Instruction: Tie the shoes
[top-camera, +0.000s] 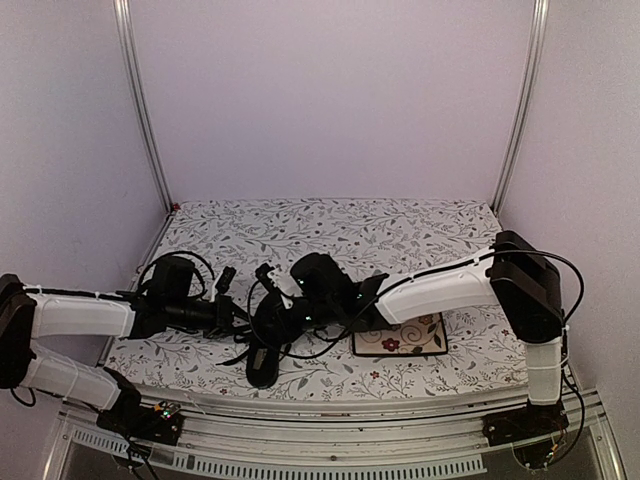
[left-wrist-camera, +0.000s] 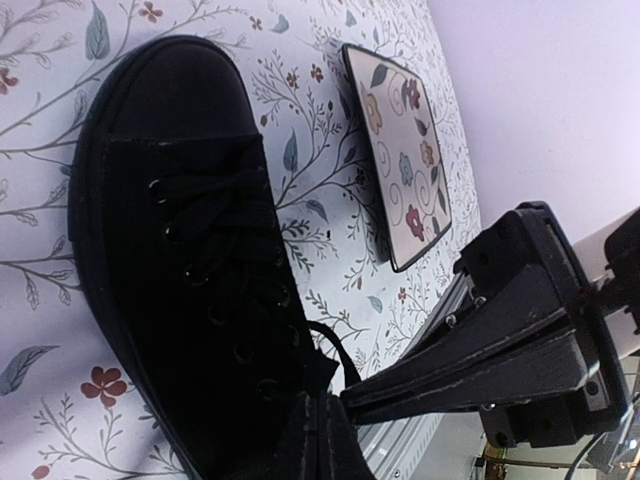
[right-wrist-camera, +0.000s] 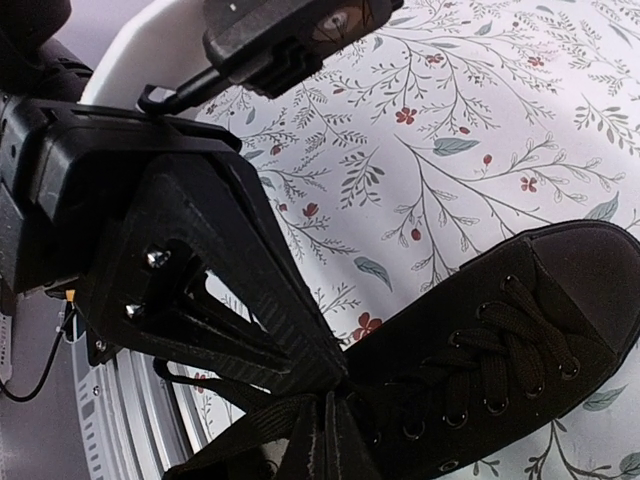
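The black shoe (top-camera: 268, 350) lies on the floral cloth, heel toward the front edge. Both grippers meet tip to tip over its lace end. My left gripper (top-camera: 243, 316) reaches in from the left. Its fingers (left-wrist-camera: 312, 440) are pressed shut at the shoe's (left-wrist-camera: 170, 250) top eyelets, apparently on a lace. A thin lace loop (left-wrist-camera: 338, 345) arcs to the right gripper's tip (left-wrist-camera: 352, 396). My right gripper (top-camera: 290, 312) is shut, fingers (right-wrist-camera: 345, 445) pinching a flat black lace (right-wrist-camera: 235, 430) beside the shoe (right-wrist-camera: 500, 350). The left gripper's tip (right-wrist-camera: 335, 372) touches there.
A square floral plate (top-camera: 400, 335) lies just right of the shoe, under the right arm; it also shows in the left wrist view (left-wrist-camera: 395, 150). The metal front rail (top-camera: 330, 440) runs close below the shoe. White walls enclose the table on three sides.
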